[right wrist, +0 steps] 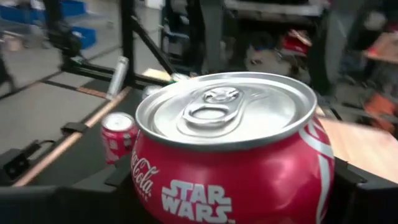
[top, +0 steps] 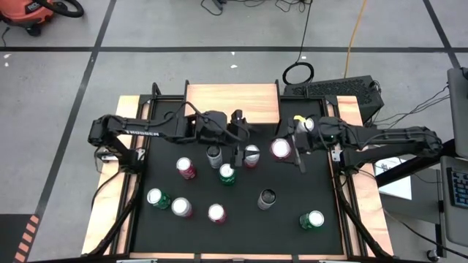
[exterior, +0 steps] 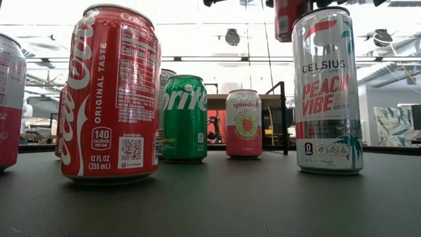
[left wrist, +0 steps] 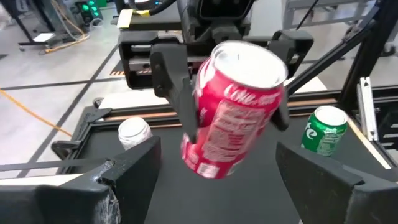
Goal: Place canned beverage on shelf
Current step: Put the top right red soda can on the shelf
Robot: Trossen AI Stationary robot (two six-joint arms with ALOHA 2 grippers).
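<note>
Holding one red cola can in the air, just short of the shelf.

The large black mat carries the loose standing cans; at its far edge stands the shelf, a small raised platform with a light wood top, bare in the high view. The right gripper is clamped across the sides of the red aluminium cola can with a silver lid, lifted clear of the mat and near the shelf's right end. The left gripper stands with fingers spread, holding nothing, facing that can beside the silver-and-red can. Judged: the can is stiff but thin-walled, smooth, and heavy if full; grip at mid-height across the round wall, firmly enough against slipping, not denting.
</note>
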